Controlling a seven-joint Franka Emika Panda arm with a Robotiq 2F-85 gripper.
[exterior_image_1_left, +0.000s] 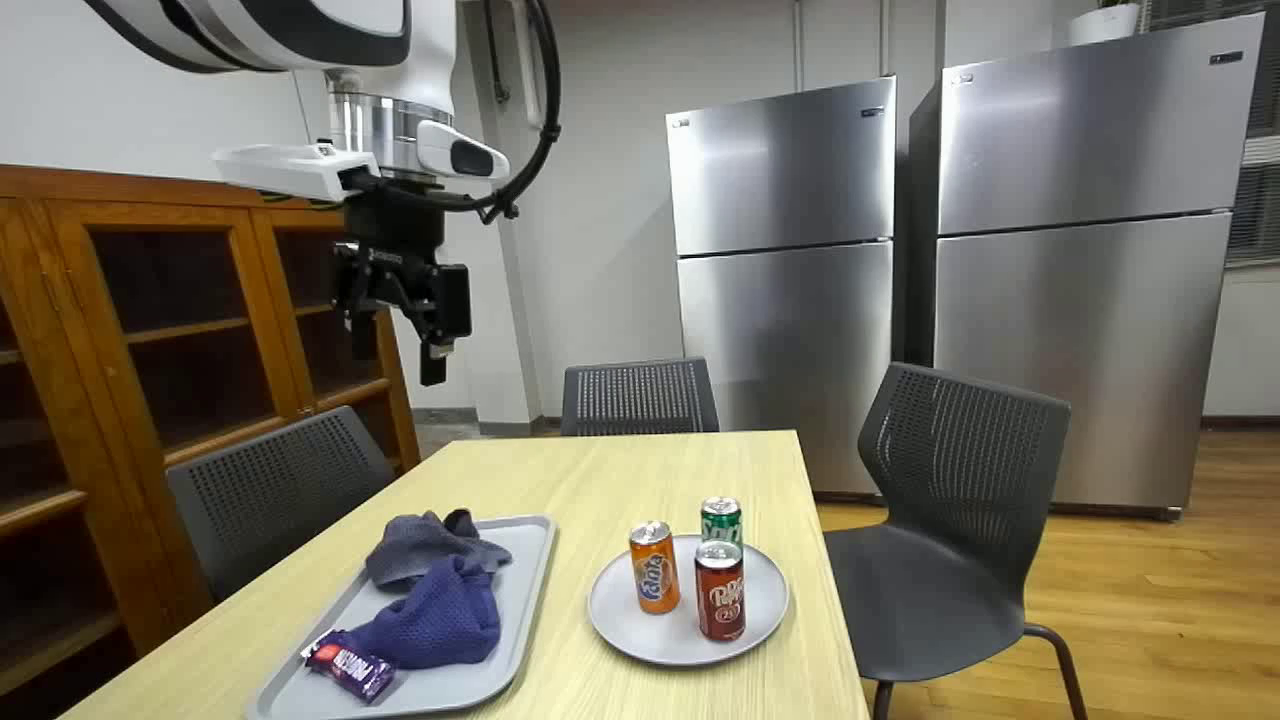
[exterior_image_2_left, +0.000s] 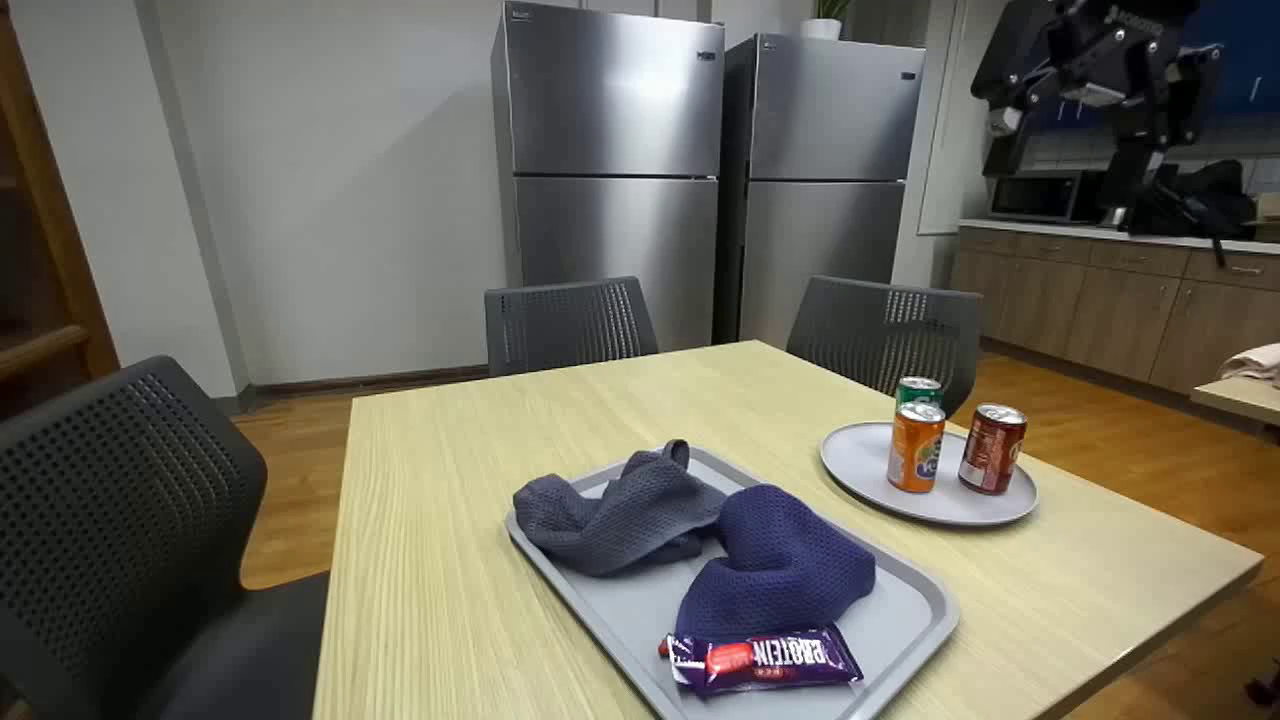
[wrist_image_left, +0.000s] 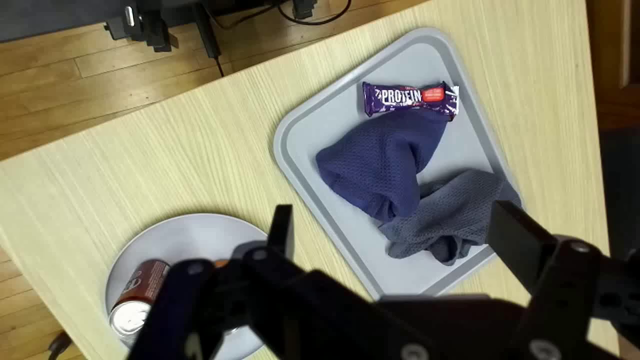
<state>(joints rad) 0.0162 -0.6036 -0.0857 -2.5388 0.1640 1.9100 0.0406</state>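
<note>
Gripper spread wide, holding nothing | wrist view, upper right-centre: bar touches blue cloth, so I may drag both

The counter here looks like wood, visible grain, low sheen. In the lower middle of an exterior view there's a smooth, matt tray, plastic by the look of it. The navy cloth and grey cloth are rough waffle weave, totally matt, but the protein bar wrapper is super glossy. Fanta can, right side: shiny metal. Fridges up top: brushed steel.
</note>
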